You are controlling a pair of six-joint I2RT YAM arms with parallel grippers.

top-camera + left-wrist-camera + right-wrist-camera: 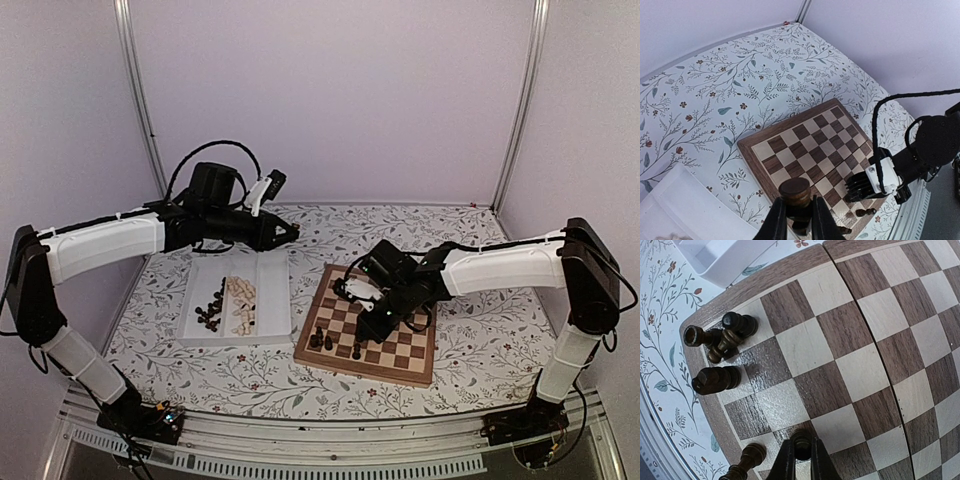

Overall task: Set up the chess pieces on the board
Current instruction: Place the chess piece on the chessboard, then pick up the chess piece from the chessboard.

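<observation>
Two dark chessmen are in hand, one per arm. Left of the board (400,352) we see the white tray (272,305) with loose dark pieces (210,312) and pale pieces (241,305). Left of the board and raised clear of it, the left gripper (796,214) narrowly pinches a round-topped dark piece (795,192). Standing dark chessmen (715,379) cluster at the board's near left corner. Over the board's near squares, the right gripper (801,457) is clamped tight on a second dark piece (802,446). We cannot tell whether it touches the wood.
</observation>
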